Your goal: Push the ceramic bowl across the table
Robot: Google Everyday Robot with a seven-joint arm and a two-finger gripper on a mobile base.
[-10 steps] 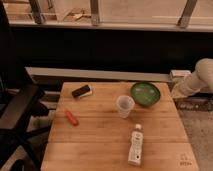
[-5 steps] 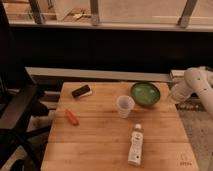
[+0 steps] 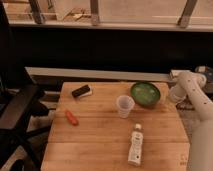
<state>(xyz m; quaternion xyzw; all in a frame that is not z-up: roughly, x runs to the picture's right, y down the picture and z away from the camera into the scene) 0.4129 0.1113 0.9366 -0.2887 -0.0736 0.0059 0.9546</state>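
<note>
On the table (image 3: 95, 145) we log a clear cup (image 3: 125, 106) at centre. To its right, by the far right corner, is the bowl (image 3: 145, 94): round, shallow, glossy green, darker rim. The gripper (image 3: 173, 95) is just beside the bowl's right side; whether it is released or clenched we cannot tell.

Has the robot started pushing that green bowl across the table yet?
Done: nothing pushed yet, it seems; the ceramic bowl sits near the far right edge of the table, beside the plastic cup. In hand: the gripper hangs just right of the bowl, apparently not touching. Left: make contact and slide it across.
</note>
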